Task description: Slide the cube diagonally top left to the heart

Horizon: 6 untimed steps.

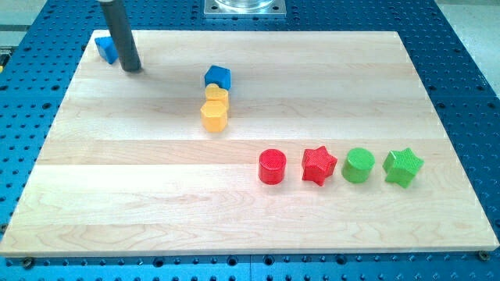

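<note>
Everything is placed against the blue cube point(218, 76), which sits in the upper middle of the board point(234, 218).

Far to the cube's left, near the board's top-left corner, lies a blue block point(105, 49), partly hidden by the rod; its shape cannot be made out. My tip point(131, 69) rests just beside that block, on its right and slightly below, well apart from the cube. The rod has no jaws to open or close; it carries nothing and at most brushes the hidden block, though contact cannot be confirmed.

Directly below the cube, touching it, is a yellow block point(217, 95), its shape mostly covered; this may be the heart. Below that, touching again, is a yellow hexagon point(213, 115).

Lower right of the cube, well apart, runs a row: red cylinder point(272, 166), red star point(319, 165), green cylinder point(359, 165), green star point(403, 167).

Judged from this, the push has not begun; the step in hand is the approach. The cube must end up off the heart's upper left, so the next move calls for bringing my tip round to the cube's right side and nudging it leftward without dragging the yellow stack along.
</note>
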Each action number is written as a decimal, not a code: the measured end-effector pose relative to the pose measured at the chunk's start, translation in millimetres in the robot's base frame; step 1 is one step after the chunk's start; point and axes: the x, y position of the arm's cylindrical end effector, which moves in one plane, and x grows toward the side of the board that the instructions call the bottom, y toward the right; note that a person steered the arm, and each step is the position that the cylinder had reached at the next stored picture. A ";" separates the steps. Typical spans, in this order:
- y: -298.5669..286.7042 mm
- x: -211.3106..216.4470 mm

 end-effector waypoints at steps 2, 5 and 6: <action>77.3 -9.4; 185.9 69.6; 153.9 72.2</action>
